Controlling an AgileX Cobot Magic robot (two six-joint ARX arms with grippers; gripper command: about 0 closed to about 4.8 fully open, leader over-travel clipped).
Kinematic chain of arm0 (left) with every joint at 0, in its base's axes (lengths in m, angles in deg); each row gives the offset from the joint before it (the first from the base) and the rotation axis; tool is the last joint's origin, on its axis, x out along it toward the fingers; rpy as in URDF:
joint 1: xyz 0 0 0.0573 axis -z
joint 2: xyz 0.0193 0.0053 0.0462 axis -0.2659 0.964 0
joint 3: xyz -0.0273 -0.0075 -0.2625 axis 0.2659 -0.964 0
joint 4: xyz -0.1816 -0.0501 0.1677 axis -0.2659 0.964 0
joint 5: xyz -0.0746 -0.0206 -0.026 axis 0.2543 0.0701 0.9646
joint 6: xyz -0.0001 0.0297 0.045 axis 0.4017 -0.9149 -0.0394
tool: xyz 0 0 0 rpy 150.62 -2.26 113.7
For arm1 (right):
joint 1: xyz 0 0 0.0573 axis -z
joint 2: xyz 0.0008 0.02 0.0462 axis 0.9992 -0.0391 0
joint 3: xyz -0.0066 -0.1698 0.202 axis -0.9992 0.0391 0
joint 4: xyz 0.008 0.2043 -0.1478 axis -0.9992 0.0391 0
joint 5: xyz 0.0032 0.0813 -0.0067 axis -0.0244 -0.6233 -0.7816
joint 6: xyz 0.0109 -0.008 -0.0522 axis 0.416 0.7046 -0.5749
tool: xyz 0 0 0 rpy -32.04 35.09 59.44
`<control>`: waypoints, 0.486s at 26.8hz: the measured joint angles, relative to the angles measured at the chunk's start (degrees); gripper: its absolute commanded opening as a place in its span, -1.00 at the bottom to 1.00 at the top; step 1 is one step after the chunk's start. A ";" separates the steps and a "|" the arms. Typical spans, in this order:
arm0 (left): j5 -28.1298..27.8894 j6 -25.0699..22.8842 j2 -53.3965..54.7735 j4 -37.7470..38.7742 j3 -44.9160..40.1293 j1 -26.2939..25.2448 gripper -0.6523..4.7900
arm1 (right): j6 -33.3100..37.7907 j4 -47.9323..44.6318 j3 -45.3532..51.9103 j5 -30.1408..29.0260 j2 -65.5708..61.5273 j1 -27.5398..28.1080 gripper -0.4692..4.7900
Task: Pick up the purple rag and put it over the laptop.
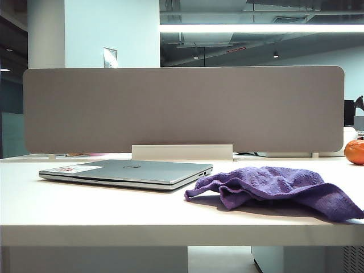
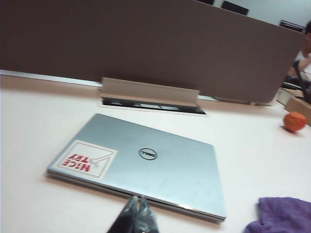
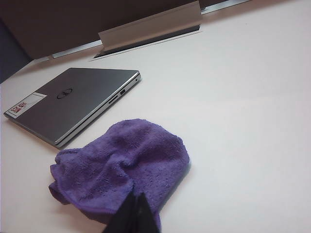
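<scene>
The closed silver-grey laptop [image 1: 131,170] lies flat on the left half of the white table, with a white-and-red sticker [image 2: 87,159] at one corner of its lid. The purple rag [image 1: 273,185] lies crumpled on the table just right of it, apart from the laptop. My left gripper [image 2: 138,199] is shut and empty, hovering in front of the laptop's [image 2: 160,165] near edge. My right gripper [image 3: 137,195] is shut too, its tips above the near edge of the rag [image 3: 121,165] and holding nothing. Neither gripper shows in the exterior view.
A tall grey partition [image 1: 182,108] runs along the back of the table, with a raised cable-slot flap [image 2: 148,92] at its foot behind the laptop. An orange fruit [image 1: 354,152] sits at the far right by the partition.
</scene>
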 measured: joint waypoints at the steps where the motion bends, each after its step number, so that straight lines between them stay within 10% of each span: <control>1: 0.61 0.00 1.51 -0.52 0.63 0.00 -0.78 | 0.00 0.00 0.00 0.00 0.00 0.00 -0.74; 13: 6.69 0.04 25.49 -4.37 12.90 5.79 -0.78 | 0.00 0.00 0.00 0.02 0.00 0.00 -0.74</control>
